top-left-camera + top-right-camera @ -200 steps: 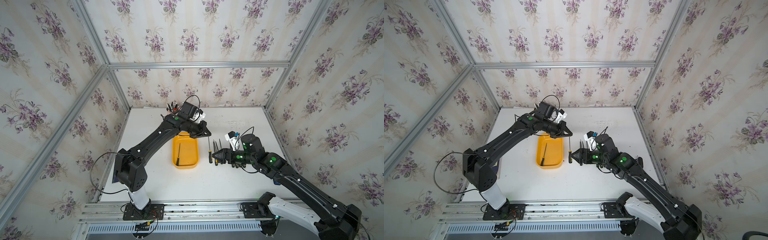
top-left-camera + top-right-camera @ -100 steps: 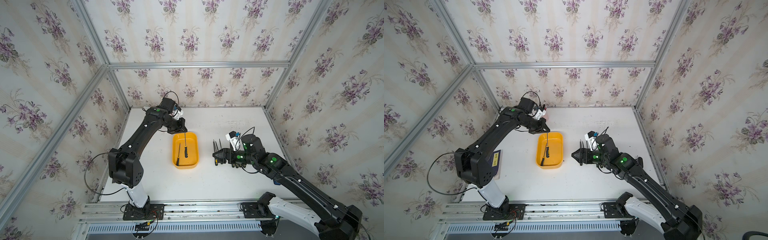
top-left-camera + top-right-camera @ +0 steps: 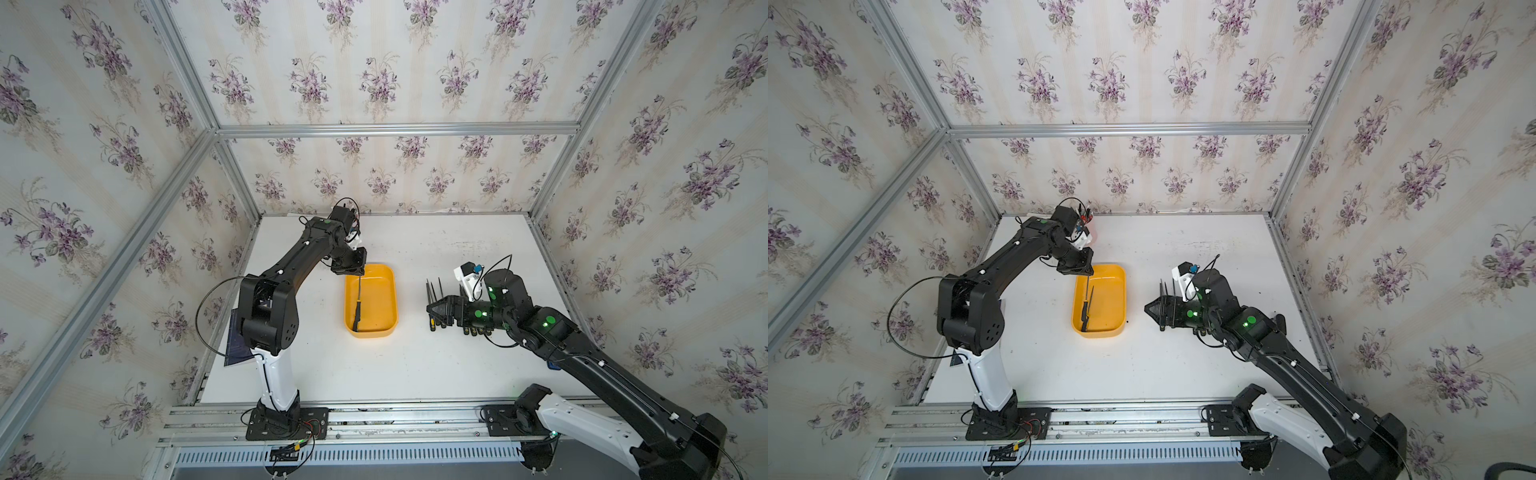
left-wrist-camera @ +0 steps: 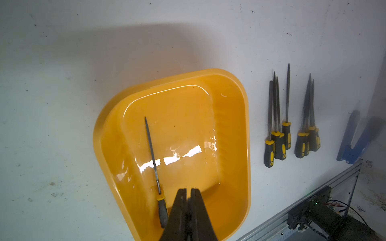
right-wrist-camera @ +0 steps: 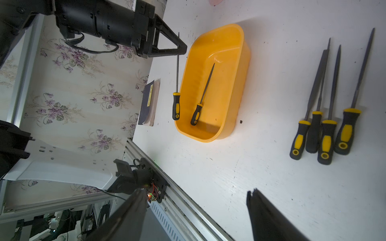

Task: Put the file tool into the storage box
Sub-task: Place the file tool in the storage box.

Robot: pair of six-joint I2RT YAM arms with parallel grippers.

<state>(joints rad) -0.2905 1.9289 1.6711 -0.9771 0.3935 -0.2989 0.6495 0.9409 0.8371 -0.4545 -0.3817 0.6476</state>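
Dangling the file tool (image 5: 177,83) handle-down at the left rim of the storage box (image 5: 242,73) — tip pinched in the clamped left gripper (image 5: 184,49).
Hovering the right gripper (image 5: 196,191) wide open, empty, by loose files (image 5: 326,141) on the table (image 3: 415,374); another file (image 5: 205,87) flat inside the box.

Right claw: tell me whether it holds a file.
No, the right claw stands open and empty; the loose files lie on the table.
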